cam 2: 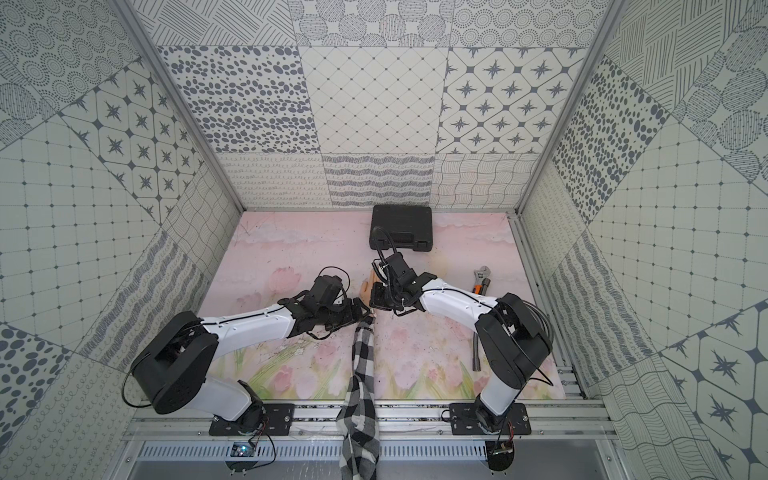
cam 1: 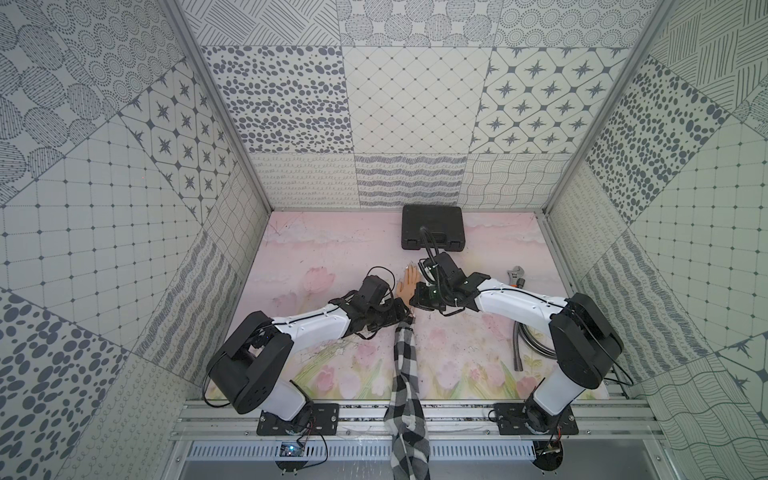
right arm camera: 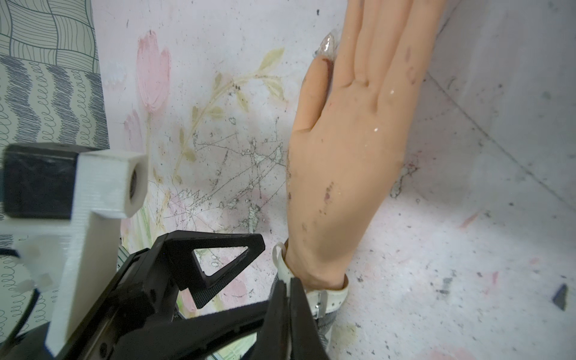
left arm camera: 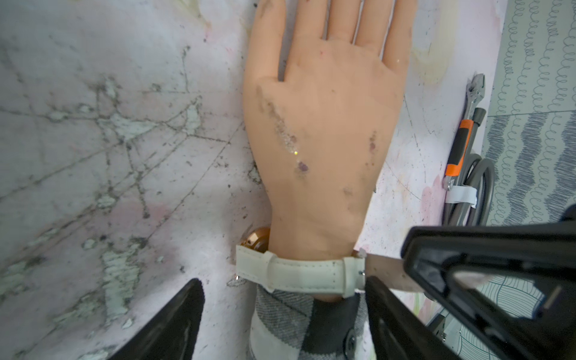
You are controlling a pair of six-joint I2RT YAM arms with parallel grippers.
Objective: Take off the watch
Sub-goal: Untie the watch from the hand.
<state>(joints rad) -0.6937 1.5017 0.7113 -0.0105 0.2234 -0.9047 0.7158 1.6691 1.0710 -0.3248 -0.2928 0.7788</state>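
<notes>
Looking at a top view, the left tool (cam 1: 407,312) and right tool (cam 1: 416,305) crowd the wrist of the mannequin hand (cam 1: 410,282), covering it. Left wrist view: the watch (left arm camera: 311,276) rings that wrist, strap crosswise to the hand, between the left tool's spread fingers (left arm camera: 184,318). Right wrist view: the right tool (right arm camera: 289,286), pressed together, has its tips against the strap, probably nearer its loose end; any pinch is unclear.

A robotics lab test cell, no lived-in room. Boxed in by patterned wall panels (cam 1: 411,99) on aluminium framing (cam 1: 216,108). Floored with a scuffed floral-print mat (cam 1: 332,249). Fitted with a left arm (cam 1: 307,322) and a right arm (cam 1: 519,301), bolted to a slotted rail (cam 1: 457,419). Stocked with props: mannequin hand (cam 1: 409,284), black tool case (cam 1: 432,226), adjustable wrench (cam 1: 515,276).
</notes>
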